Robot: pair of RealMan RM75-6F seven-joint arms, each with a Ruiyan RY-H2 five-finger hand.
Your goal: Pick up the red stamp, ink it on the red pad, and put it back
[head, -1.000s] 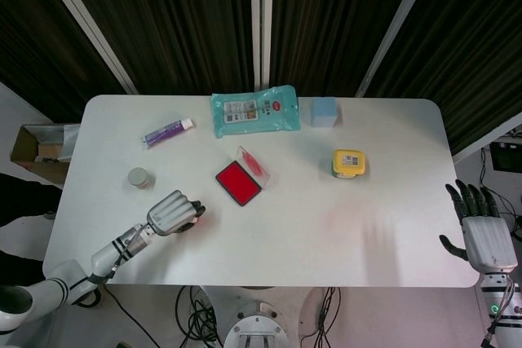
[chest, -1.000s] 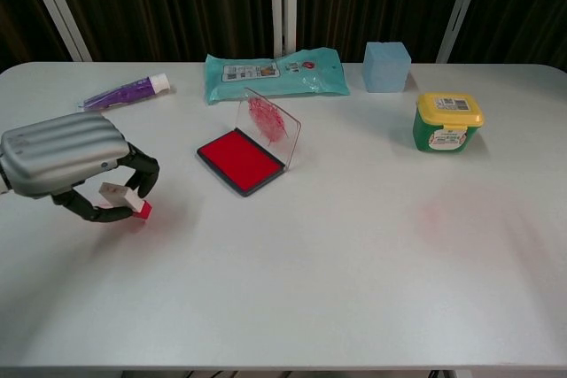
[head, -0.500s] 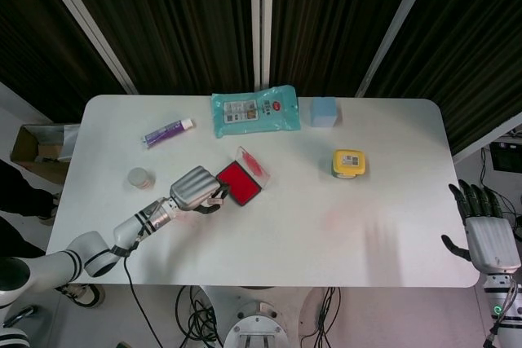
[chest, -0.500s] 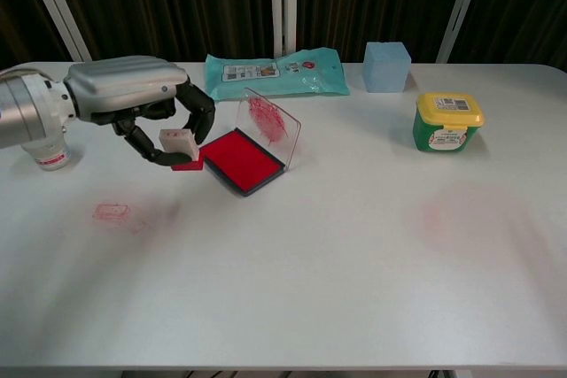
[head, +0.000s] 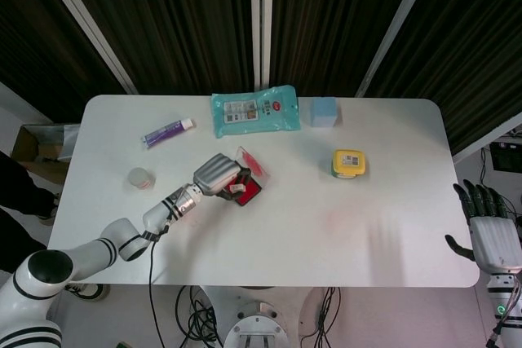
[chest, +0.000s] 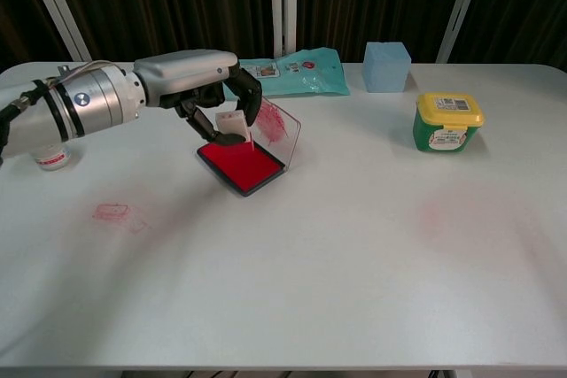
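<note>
Red stamp (chest: 232,125) gripped in left hand (chest: 197,86), over red pad (chest: 241,164).

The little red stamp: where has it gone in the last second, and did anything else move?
The left hand, holding the stamp throughout, carried it from the table's left front to over the red ink pad. The right hand stayed beside the table; the other items did not move.

No text can be read anywhere. The teal wipes pack (chest: 288,75) near the table's far edge has a white label with print and a red round mark, too small to make out. The yellow-lidded green tub (chest: 448,121) toward the right edge has white labels on lid and side, illegible. The purple tube (head: 167,132) has unreadable print.
</note>
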